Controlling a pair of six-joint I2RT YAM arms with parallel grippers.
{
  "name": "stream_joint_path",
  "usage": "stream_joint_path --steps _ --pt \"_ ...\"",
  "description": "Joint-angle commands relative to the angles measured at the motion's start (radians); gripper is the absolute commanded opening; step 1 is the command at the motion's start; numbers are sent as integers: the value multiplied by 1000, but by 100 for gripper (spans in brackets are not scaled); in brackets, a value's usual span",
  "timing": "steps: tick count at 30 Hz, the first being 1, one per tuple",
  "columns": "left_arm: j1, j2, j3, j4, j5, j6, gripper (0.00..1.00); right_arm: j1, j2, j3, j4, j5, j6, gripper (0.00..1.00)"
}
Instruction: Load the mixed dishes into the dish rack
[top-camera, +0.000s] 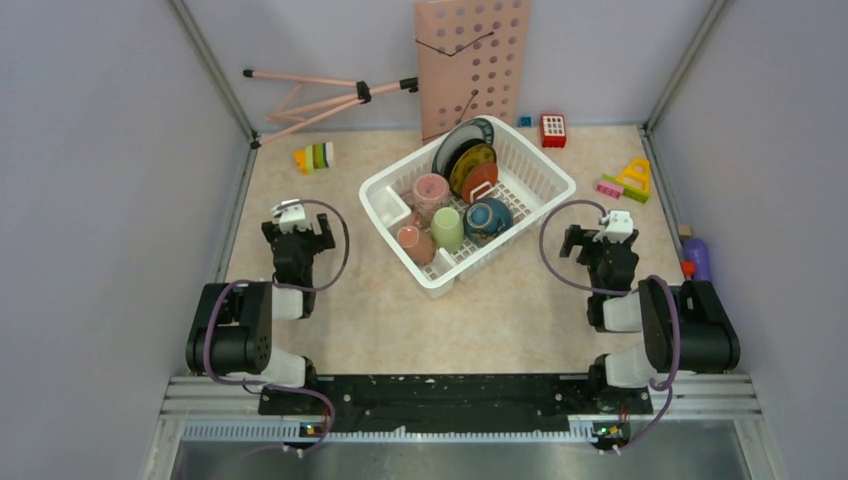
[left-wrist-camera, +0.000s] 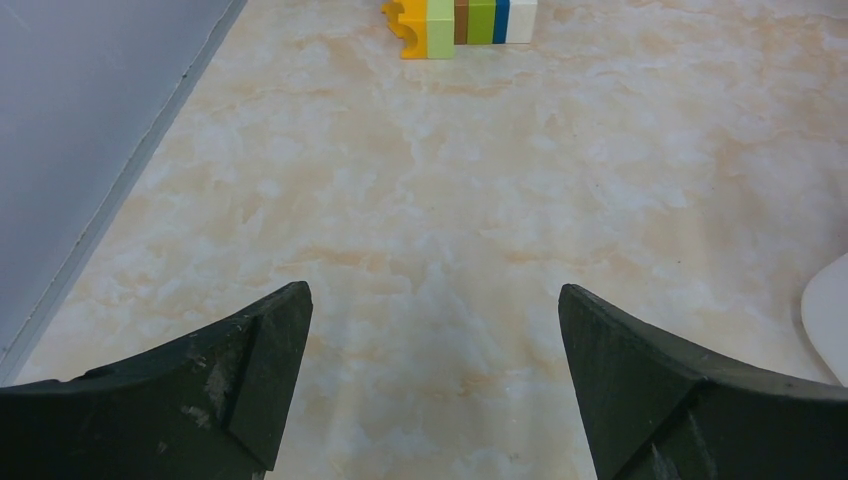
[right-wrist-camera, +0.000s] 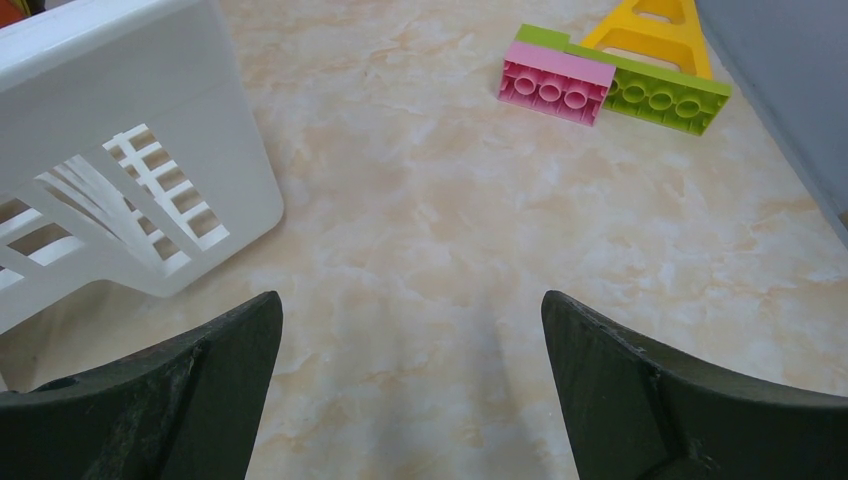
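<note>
The white dish rack (top-camera: 520, 228) sits at an angle mid-table. Plates (top-camera: 462, 150) stand in its far tines, with mugs (top-camera: 431, 190) and a bluish bowl (top-camera: 488, 217) in the near half. The left gripper (left-wrist-camera: 435, 320) and right gripper (right-wrist-camera: 412, 320) flank it over the marbled tabletop (left-wrist-camera: 500, 200), both with jaws spread wide and holding nothing. The right one is near a rack corner.

Robotics lab test cell. Plain grey enclosure walls (top-camera: 110, 180), aluminium frame posts (top-camera: 212, 72), beige marble-pattern tabletop (top-camera: 400, 320), twin black robot arms (top-camera: 240, 335) bolted to slotted metal rail (top-camera: 460, 408), staged multicoloured plastic toy blocks (top-camera: 314, 156).
</note>
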Motion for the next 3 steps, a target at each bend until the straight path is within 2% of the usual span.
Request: stream_joint_path --steps 1,3 --pt "4 7 -3 57 14 -8 98 8 5 22 64 -11 -12 99" --pt "4 4 -9 65 13 -8 98 7 5 22 65 -12 -12 99"
